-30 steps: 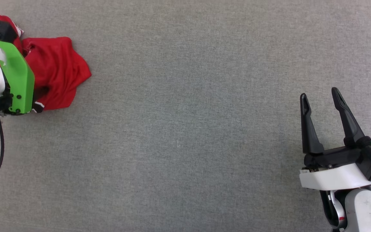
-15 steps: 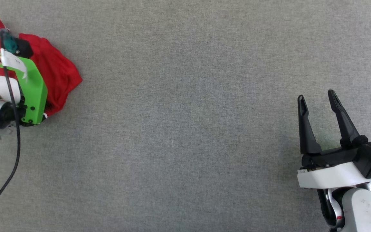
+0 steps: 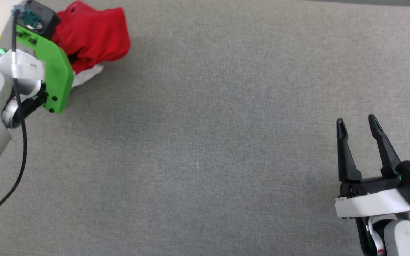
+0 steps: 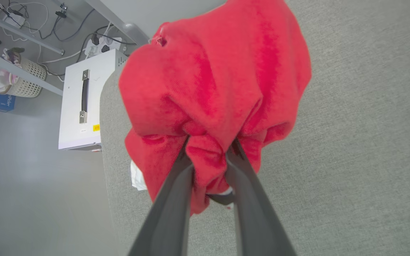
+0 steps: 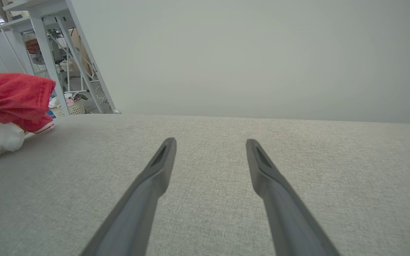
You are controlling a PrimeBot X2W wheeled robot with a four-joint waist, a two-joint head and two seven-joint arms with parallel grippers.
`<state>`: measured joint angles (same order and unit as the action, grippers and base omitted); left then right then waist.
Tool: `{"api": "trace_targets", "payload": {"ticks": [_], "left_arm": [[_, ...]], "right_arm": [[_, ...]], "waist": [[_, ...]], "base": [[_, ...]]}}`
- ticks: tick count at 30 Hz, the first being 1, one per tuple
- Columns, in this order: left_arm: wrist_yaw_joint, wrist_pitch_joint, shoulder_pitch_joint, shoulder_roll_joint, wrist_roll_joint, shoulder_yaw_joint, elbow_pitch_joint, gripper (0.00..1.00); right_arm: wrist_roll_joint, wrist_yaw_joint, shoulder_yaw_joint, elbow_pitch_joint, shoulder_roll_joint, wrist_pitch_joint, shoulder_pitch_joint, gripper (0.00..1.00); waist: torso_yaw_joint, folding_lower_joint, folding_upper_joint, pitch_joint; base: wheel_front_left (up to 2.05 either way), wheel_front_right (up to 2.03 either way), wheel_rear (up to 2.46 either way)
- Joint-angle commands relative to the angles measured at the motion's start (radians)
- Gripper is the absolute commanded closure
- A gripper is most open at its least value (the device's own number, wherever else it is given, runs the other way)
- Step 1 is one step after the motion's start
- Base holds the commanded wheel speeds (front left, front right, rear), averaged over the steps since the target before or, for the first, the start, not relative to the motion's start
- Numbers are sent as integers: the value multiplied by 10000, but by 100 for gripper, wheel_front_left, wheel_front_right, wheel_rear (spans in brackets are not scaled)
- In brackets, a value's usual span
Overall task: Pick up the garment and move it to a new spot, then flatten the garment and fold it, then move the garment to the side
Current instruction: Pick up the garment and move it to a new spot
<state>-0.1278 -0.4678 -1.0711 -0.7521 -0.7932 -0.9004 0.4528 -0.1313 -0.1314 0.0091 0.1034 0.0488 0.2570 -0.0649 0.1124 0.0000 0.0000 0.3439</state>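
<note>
**At the upper left of the frame: left tool [image 4: 210,149] pinching the red shirt [image 3: 94,33]**

At the tip of the left tool, the red shirt is gathered into a lump. The two fingers are closed on a fold of its red cloth. A white sleeve hangs below and touches the grey worktop [image 3: 205,142]. Balled up like this, the shirt shows no clear long axis. The right tool [image 3: 356,121] stands open and empty at the lower right, well apart. The carry toward the bare middle therefore looks like the left arm's job.
</note>
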Motion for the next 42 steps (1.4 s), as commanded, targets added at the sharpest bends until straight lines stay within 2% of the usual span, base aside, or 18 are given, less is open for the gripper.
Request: {"api": "trace_targets", "payload": {"ticks": [1,6,11,17,25,26,27,30,34,37,42], "left_arm": [[-28,285,-270,-64,145,-200,-284,100],[-29,929,-701,84,401,-848,-1201,100],[-29,1199,-1232,561,577,-1420,-1885,100],[-29,1542,-1827,1492,707,-2200,-2176,100],[-29,2396,-2314,2928,487,-3230,-1747,100],[-29,2499,-2307,3117,444,-3356,-1626,100],[-29,2653,-2051,3582,409,-3642,-1291,100],[-29,2615,-1411,3905,549,-3773,-919,100],[-29,2222,38,4093,1031,-3793,-777,100],[-29,2227,1388,3679,1308,-3796,-545,100],[-29,2428,2788,3193,894,-3797,-355,100]], "right_arm": [[-109,7,-87,-19,16,47,164,0],[-251,7,-224,-26,16,47,338,0],[-425,7,-321,-15,15,47,333,0],[-631,7,-421,-64,15,47,331,0],[-801,7,-584,-49,15,47,332,0],[-823,7,-617,-48,15,47,329,0],[-865,7,-684,-29,15,47,331,0],[-893,7,-728,-11,15,47,343,0],[-901,7,-744,-48,15,47,370,0],[-900,7,-826,-65,15,47,487,0],[-848,7,-947,-96,15,47,662,0]], "waist": [[76,0,0,-697],[-126,0,0,-1136],[-649,0,0,-1302],[-1507,0,0,-1261],[-2517,0,0,-1124],[-2600,0,0,-1094],[-2704,0,0,-1018],[-2718,0,0,-947],[-2614,0,0,-970],[-2484,0,0,-1117],[-2264,0,0,-1235]], "base": [[0,0,0],[0,0,0],[0,0,0],[0,0,0],[0,0,0],[0,0,0],[0,0,0],[0,0,0],[0,0,0],[0,0,0],[0,0,0]]}}
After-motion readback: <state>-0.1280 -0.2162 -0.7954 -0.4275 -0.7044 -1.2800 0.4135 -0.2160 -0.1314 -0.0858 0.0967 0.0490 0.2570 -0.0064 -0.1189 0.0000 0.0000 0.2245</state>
